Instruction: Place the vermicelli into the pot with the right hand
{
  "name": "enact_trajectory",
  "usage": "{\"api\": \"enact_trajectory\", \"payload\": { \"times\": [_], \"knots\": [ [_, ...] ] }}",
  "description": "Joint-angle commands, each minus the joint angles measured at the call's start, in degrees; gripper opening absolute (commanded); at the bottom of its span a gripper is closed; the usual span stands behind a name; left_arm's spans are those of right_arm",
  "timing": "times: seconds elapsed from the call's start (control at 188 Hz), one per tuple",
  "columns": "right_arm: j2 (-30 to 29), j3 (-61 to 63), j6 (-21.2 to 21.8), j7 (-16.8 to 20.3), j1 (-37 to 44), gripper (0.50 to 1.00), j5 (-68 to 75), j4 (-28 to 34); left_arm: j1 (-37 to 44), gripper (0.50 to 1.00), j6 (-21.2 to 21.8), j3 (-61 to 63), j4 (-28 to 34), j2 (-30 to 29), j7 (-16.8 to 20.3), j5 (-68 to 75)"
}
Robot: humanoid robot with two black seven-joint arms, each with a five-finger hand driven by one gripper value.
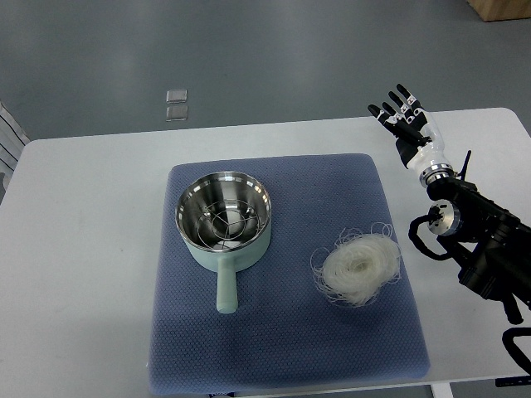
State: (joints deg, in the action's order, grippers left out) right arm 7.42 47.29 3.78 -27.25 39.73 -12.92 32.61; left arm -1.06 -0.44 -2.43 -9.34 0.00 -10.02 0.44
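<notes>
- At the far right corner of the white table (75,249), we see our right hand (406,120) raised with its fingers spread and nothing in it, the black forearm running in from the right edge.
- Our left hand is not in view, so only 1 arm is at work.
- Nearest the hand lies the vermicelli (358,267), a loose pale nest with stray strands curling off its rim, resting on the right half of the blue mat (282,348).
- Beyond it, on the left half of the mat and well apart from the nest, stands the pot (224,217), steel inside with a wire rack at the bottom, pale green outside, its handle (226,290) pointing toward us.
- We judge the step in hand to be the reach: the hand is clear of the nest and must come down and toward us to get over it.
- To do it well, we would centre the palm above the middle of the nest and close the fingers around the bulk, not the fringe, since loose strands could slip or trail.
- We would lift high enough to clear the pot's rim, then release over the middle of the bowl so no strands hang outside.
- We would keep the forearm off the handle during the carry, as a nudge could turn the pot.
</notes>
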Motion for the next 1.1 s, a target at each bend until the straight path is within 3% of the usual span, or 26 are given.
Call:
{"api": "enact_trajectory", "payload": {
  "times": [0.0,0.82,1.096],
  "knots": [
    [0.0,0.0,0.1,0.0,-0.1,0.928,0.0,0.0,0.0,1.000,0.0,0.0,-0.2,0.0,0.0,0.1],
    [0.9,-0.9,0.2,-0.2,1.3,0.928,-1.9,0.9,0.0,1.000,0.0,0.0,0.0,0.0,0.0,0.1],
    [7.4,-3.6,1.1,-0.1,3.3,0.928,-19.6,4.7,0.0,1.000,0.0,-0.1,0.0,0.0,0.0,0.1]
  ]
}}
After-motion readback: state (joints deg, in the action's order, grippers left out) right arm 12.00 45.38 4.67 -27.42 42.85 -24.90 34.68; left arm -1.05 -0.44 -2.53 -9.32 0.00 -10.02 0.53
